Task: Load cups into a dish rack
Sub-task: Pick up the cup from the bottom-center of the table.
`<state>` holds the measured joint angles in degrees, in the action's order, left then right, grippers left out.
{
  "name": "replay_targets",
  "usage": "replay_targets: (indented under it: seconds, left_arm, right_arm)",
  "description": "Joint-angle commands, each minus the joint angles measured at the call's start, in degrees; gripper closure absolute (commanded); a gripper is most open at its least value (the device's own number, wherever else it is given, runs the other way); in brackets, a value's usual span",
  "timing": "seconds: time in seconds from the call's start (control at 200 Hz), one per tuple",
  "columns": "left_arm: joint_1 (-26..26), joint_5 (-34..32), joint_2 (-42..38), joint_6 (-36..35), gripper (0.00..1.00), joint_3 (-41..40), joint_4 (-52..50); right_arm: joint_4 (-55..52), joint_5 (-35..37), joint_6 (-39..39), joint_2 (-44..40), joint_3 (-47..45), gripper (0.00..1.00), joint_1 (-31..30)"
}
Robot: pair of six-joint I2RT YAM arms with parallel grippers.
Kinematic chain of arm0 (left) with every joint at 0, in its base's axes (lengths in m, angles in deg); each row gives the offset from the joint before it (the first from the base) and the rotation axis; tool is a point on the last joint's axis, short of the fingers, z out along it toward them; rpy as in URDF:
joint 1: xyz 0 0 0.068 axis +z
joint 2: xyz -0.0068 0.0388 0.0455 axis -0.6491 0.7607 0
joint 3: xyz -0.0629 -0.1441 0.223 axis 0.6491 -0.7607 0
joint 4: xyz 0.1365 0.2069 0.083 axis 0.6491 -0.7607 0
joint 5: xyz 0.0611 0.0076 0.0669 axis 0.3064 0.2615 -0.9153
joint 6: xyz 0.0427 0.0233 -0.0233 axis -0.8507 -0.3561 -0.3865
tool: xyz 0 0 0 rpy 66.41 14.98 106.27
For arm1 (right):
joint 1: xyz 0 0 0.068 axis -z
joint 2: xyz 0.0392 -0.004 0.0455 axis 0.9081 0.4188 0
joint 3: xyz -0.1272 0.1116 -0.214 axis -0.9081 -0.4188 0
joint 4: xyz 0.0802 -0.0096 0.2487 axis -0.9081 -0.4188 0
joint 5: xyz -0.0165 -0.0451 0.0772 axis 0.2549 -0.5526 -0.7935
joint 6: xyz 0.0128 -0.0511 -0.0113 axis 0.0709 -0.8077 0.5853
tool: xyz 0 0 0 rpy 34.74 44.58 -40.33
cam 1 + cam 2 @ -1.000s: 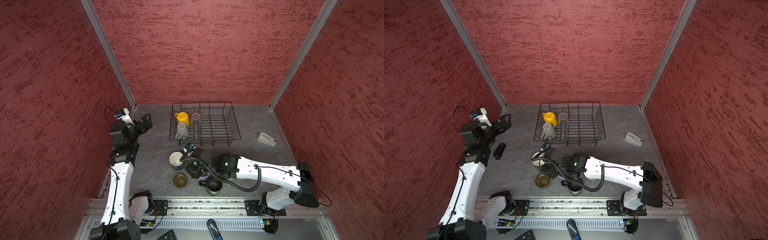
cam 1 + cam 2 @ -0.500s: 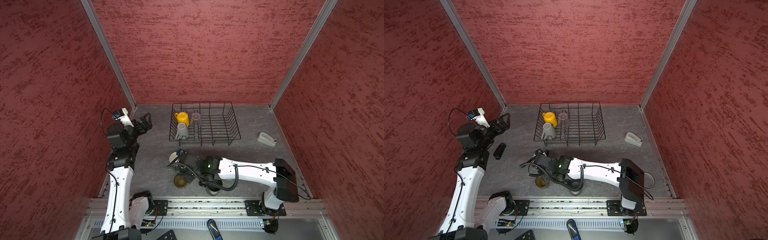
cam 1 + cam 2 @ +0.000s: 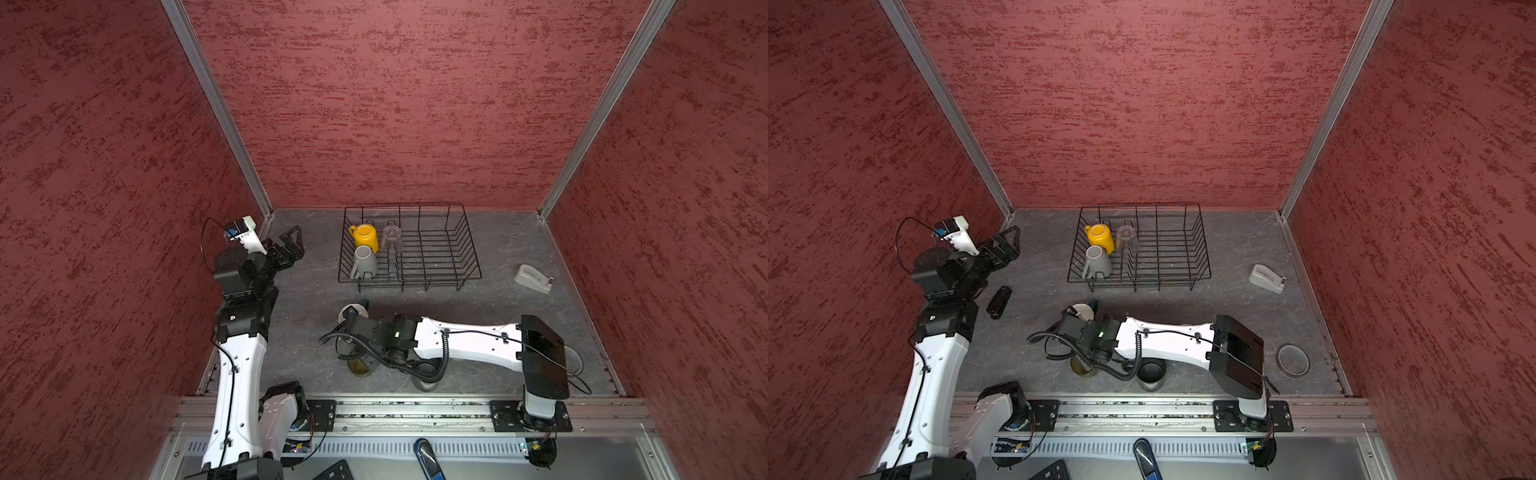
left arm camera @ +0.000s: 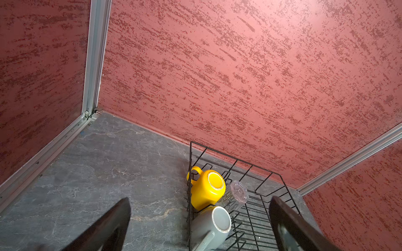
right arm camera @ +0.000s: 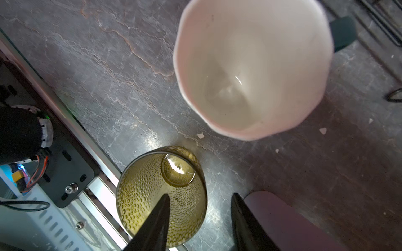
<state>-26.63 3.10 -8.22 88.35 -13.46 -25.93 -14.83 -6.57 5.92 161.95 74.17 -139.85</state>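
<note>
The right gripper [image 5: 200, 195] straddled the rim of the amber glass [image 5: 141, 184], jaws apart, at the near edge. The left gripper [image 4: 200, 199] hung wide open, empty, left of the dish rack [image 3: 467, 249].

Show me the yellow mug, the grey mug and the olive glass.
yellow mug [image 4: 215, 180]: left wrist view, on its upturned base.
grey mug [image 3: 368, 266]: a top view, on its side wall.
olive glass [image 5: 141, 187]: right wrist view, on its dimpled wall.

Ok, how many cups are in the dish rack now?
3, all at the left end of the dish rack: a yellow mug at the far corner, a clear glass beside it, a grey mug at the near corner. None seems hidden.
</note>
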Motion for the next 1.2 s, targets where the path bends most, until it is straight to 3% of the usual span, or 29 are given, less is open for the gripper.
replay_targets:
  seconds: [0.0, 0.461, 1.057, 1.192]
  left_arm:
    - [0.56, 0.51, -0.88, 0.06, 0.00, -0.44, 1.31]
    - [0.63, 0.60, -0.89, 0.18, 0.00, -0.84, 1.70]
    - [0.59, 0.51, -1.25, 0.10, 0.00, -0.95, 1.97]
    - [0.58, 0.36, -1.47, 0.06, 0.00, -1.15, 2.01]
  right_arm:
    - [-2.02, 1.67, -0.83, 1.60, 2.28, 0.53, -0.58]
    - [-1.59, 2.79, -2.10, 6.60, 3.00, 0.59, -0.72]
    - [-1.28, 3.29, -4.10, 5.54, 3.90, 1.00, -1.43]
    - [-1.13, 2.78, -4.19, 2.66, 4.10, 1.00, -1.50]
